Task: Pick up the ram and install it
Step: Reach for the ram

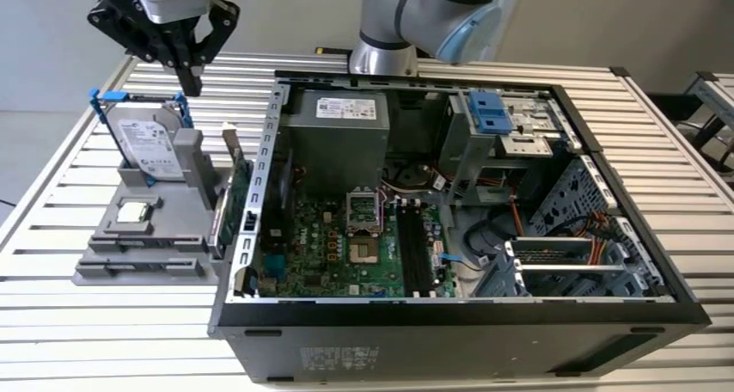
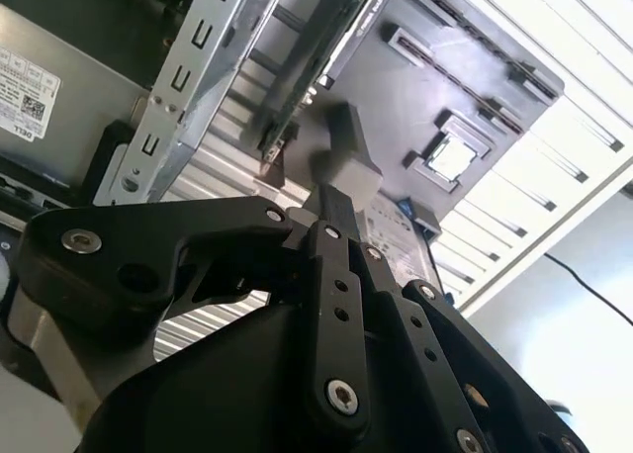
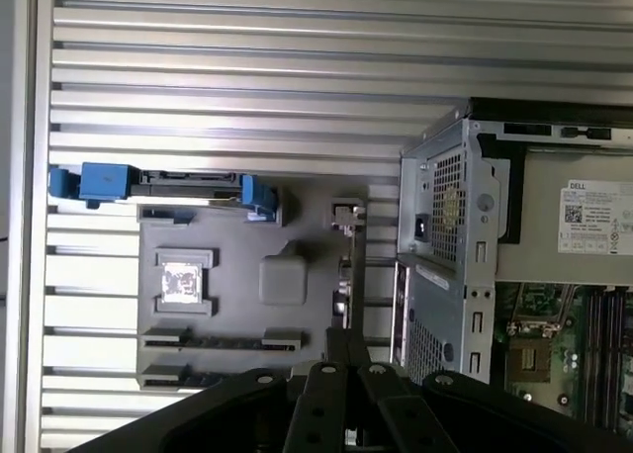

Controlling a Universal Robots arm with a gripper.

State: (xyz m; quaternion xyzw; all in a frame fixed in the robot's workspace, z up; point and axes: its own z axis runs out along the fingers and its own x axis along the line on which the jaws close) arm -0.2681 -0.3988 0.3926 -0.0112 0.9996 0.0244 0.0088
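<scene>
hand [image 1: 191,86] sits high over the back of the grey fixture [image 1: 115,276] on the table [image 1: 69,340] — fingers together, nothing visibly between them. ram [image 3: 223,340] is probably the dark strip edge-on in a fixture slot — hard to confirm. Open PC case [image 1: 459,319] just beside.

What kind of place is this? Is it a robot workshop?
Probably a robotics lab or test workshop: a robot arm stands on a slatted metal table beside an open computer case, with parts set in a grey holder.
</scene>
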